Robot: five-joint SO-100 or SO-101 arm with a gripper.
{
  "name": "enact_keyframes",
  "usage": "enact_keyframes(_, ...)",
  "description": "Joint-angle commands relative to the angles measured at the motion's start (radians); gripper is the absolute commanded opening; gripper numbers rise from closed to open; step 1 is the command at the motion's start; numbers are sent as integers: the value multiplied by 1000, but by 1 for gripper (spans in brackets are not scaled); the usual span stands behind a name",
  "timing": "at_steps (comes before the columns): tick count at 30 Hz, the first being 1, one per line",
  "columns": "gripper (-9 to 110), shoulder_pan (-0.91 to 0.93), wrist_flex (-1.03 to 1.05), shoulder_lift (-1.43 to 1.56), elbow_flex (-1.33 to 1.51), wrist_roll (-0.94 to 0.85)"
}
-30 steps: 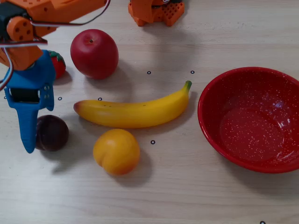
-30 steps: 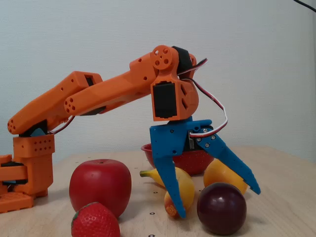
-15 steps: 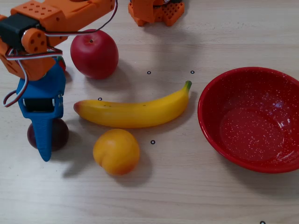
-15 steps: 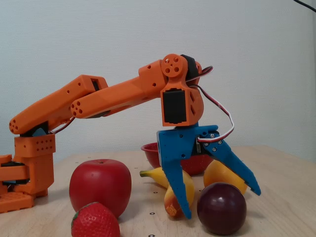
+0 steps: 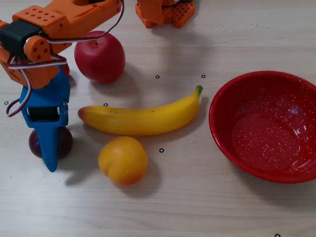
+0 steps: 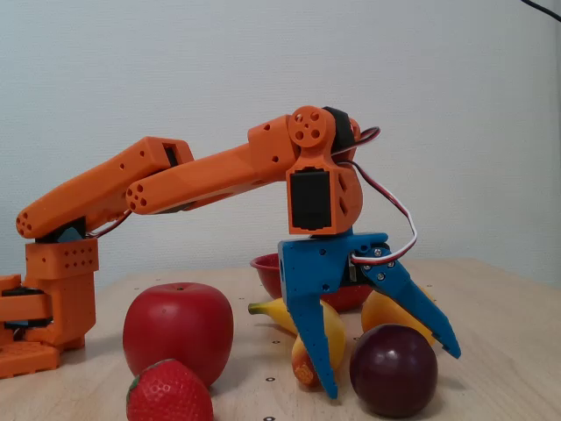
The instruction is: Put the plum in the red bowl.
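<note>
Pale wooden table (image 5: 207, 207), plain white wall (image 6: 263, 61)

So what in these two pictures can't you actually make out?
- Plum: in a fixed view from above, the blue end effector covers its middle.
- Strawberry: bottom cut off by the frame edge in a fixed side view.
- Red bowl: mostly hidden behind the end effector and banana in that side view.
- Whether either finger touches the plum: unclear.
</note>
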Motion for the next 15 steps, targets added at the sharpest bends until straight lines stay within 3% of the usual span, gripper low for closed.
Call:
enact_keyframes(1, 52, -12, -43, 58, -38, 23)
enact_keyframes(15, 52, -34, -95, 58, 0, 20)
